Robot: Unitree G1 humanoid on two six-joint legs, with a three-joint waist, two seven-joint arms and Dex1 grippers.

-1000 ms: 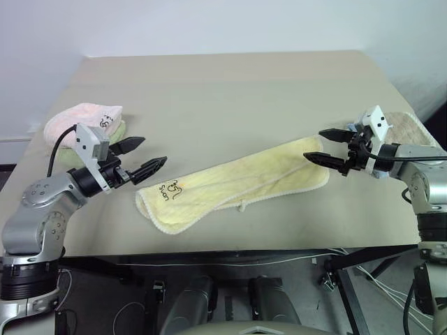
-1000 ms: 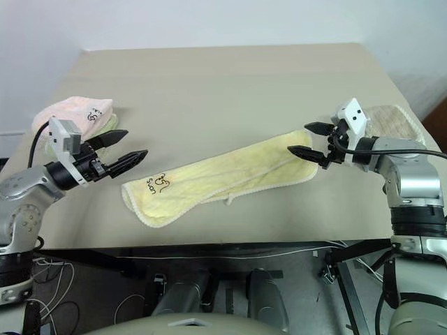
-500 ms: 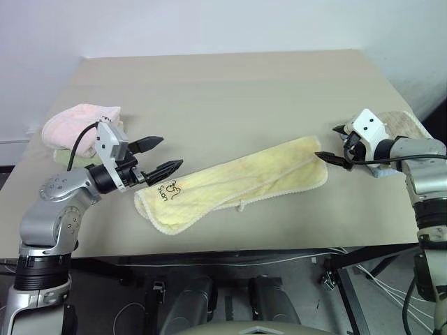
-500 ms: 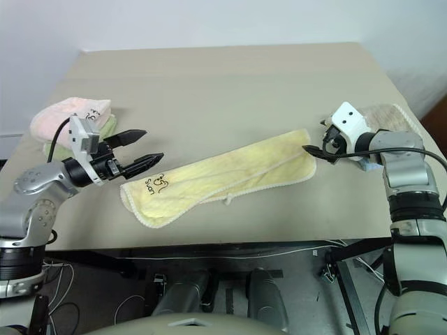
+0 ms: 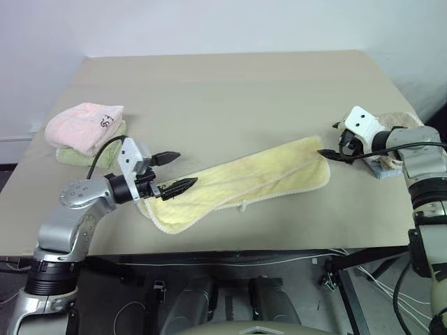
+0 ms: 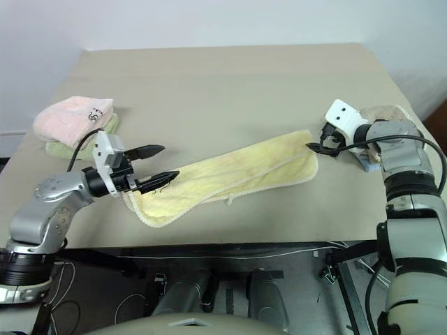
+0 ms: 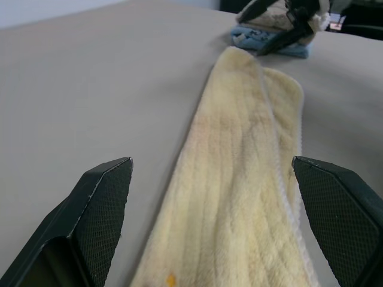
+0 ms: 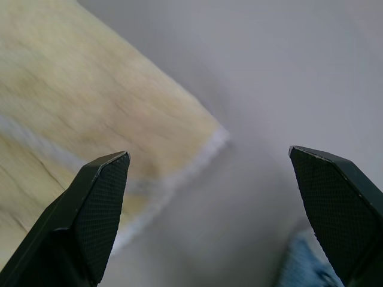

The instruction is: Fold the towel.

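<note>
Yellow terry, whitish-hemmed, the towel [image 5: 237, 183] lies slantwise near the table's [image 5: 230, 91] front edge. Left gripper [image 5: 171, 172] hovers wide open, empty, over its near end; right gripper [image 5: 331, 143], also spread and empty, at its far corner. Bare tabletop stretches beyond.

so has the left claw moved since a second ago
Yes. The left claw has shifted right, from beside the pink towel to over the yellow towel's near end.

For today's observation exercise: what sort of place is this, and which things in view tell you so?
Probably a robotics lab or test room: a plain table against a bare white wall, loose cables below it, and towels laid out as practice items, like the yellow towel.
</note>
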